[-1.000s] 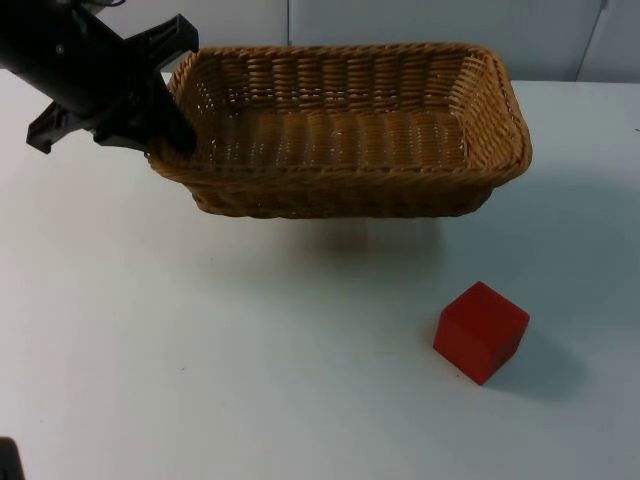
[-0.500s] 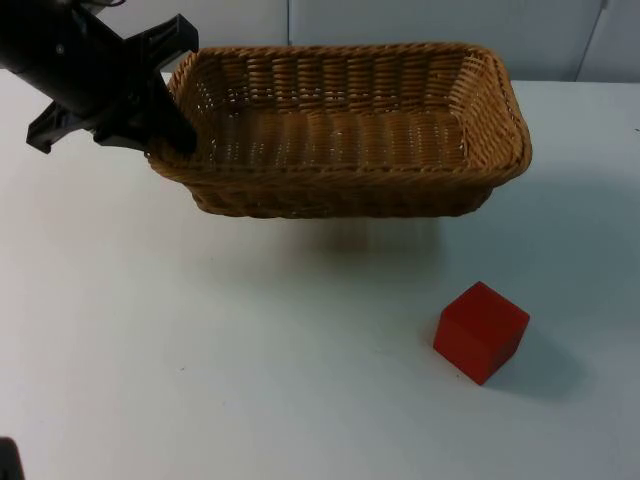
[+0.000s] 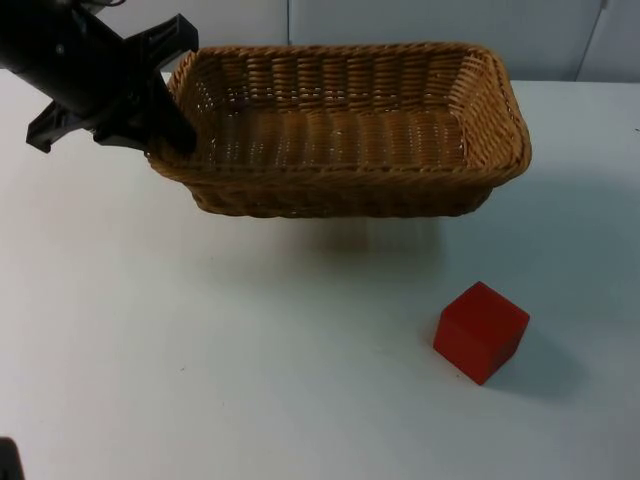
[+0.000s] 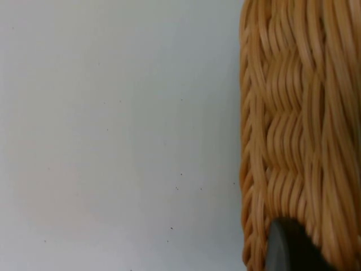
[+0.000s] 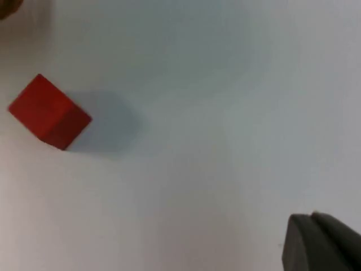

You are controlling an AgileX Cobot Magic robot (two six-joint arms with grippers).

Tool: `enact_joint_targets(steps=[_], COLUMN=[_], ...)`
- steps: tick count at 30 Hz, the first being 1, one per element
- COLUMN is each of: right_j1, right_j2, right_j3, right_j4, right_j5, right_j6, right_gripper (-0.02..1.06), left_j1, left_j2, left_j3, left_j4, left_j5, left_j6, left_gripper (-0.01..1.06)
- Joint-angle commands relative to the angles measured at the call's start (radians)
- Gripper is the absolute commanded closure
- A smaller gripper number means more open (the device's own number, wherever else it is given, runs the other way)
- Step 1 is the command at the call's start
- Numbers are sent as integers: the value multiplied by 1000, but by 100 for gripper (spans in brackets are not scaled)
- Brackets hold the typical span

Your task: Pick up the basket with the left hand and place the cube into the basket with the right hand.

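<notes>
A woven wicker basket (image 3: 340, 130) hangs a little above the white table, its shadow on the surface beneath it. My left gripper (image 3: 168, 132) is shut on the rim at the basket's left end, with one finger inside the wall. The left wrist view has the basket's woven wall (image 4: 299, 124) close up beside bare table. A red cube (image 3: 481, 331) rests on the table in front of the basket's right end, apart from it. The cube (image 5: 49, 112) also lies in the right wrist view, well away from my right gripper (image 5: 318, 243), which hangs over bare table.
The white table (image 3: 200, 350) stretches open to the left of and in front of the cube. A grey partition wall (image 3: 400, 20) closes off the far edge behind the basket.
</notes>
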Motion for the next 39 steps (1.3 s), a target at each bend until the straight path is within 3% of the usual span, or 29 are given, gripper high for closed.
enact_joint_targets(steps=[1,3,5,6,9,10,12,14,15,19,23,29,32,34,39], right_j1=[-6,6,25,83,249,249,372,497,497,702,762,767,765,765,765], right_j2=[129,270,337,425,560,560,638,721,721,867,947,986,986,986,986], right_j3=[-34,-76,-95,-120,-157,-157,-177,-205,-205,-256,-283,-298,-298,-298,-298], right_j4=[108,274,321,353,287,287,201,106,106,-83,-179,-247,-287,-308,-361], right_j5=[-57,-82,-92,-121,-204,-204,-253,-266,-266,-250,-224,-216,-216,-240,-326], right_j6=[-31,-156,-212,-253,-251,-251,-208,-129,-129,4,64,128,145,145,138], right_gripper=[105,105,104,101,93,93,85,78,78,60,53,38,12,1,0], left_j1=[-2,-2,-2,-2,-2,-2,-2,-2,-2,-2,-2,-2,-2,-2,-2], left_j2=[-14,-14,-14,-14,-14,-14,-14,-14,-14,-14,-14,-14,-14,-14,-14], left_j3=[-10,-10,-10,-10,-10,-10,-10,-10,-10,-10,-10,-10,-10,-10,-10], left_j4=[-31,-31,-31,-31,-31,-31,-31,-31,-31,-31,-31,-31,-31,-31,-31], left_j5=[5,5,5,5,3,3,3,3,3,3,0,0,0,0,0], left_j6=[-3,-3,-3,-3,-3,-3,-3,-3,-3,-3,-3,-3,-3,-3,-3], left_gripper=[105,105,105,105,105,105,105,105,105,105,105,105,105,105,105])
